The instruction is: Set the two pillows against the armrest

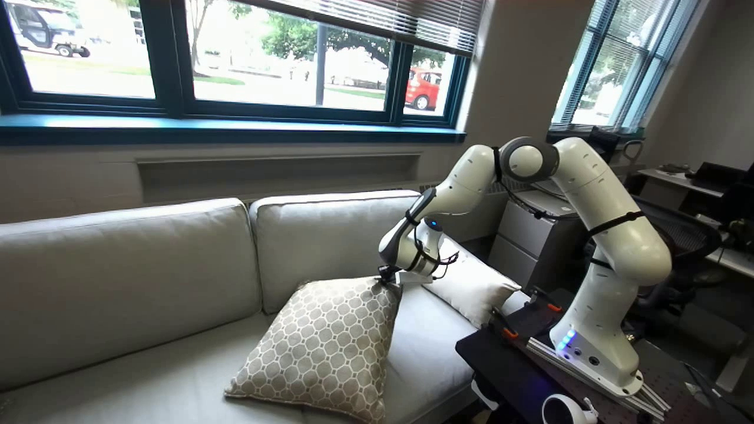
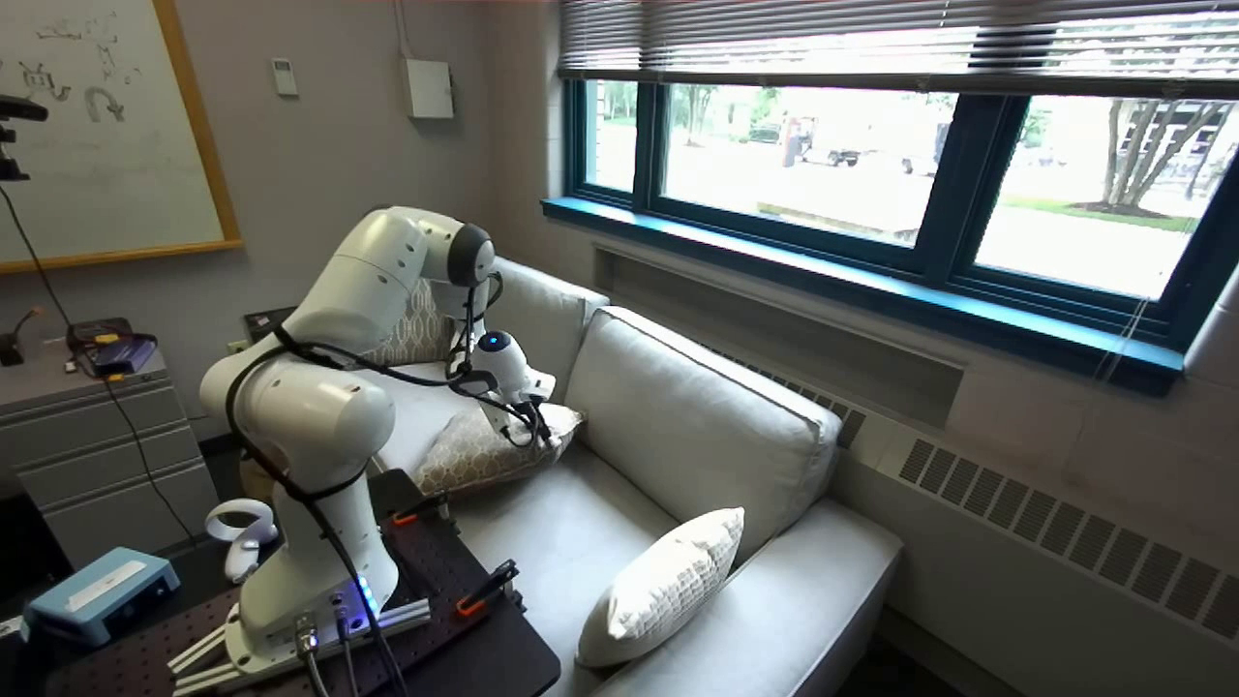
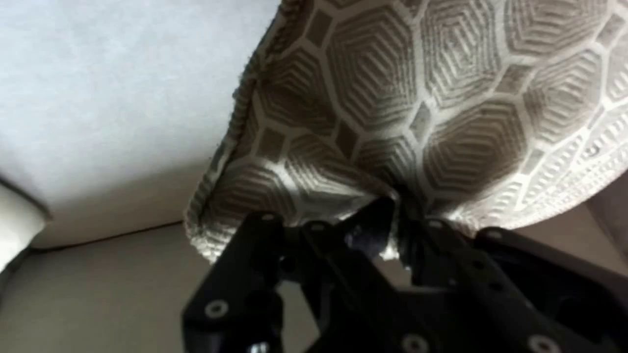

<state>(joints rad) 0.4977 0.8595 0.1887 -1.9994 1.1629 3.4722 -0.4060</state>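
Two lattice pillows [image 2: 489,455] [image 2: 414,334], one cream pillow [image 2: 668,586], two back cushions [image 1: 123,288] [image 1: 324,238]

Window [image 1: 288,65] above the gripper [image 1: 386,275] glares white at me | wall [image 1: 524,88] beyond it dim | wrist view: its fingers [image 3: 375,215] dark, slightly blurred

In an exterior view we look down over the sofa [image 1: 177,365] toward the window [image 1: 253,59], with the robot arm [image 1: 607,200] at the right and the white pillow [image 1: 471,285] beyond the patterned pillow [image 1: 330,347]. In an exterior view we look past the arm's base [image 2: 290,581] — near, at the left — facing between the whiteboard [image 2: 106,165] and the window, the white pillow closer than the patterned one. Both exterior views share sofa, arm, pillows and window; the wrist view looks closely along the claw [image 3: 395,220] at the patterned pillow.
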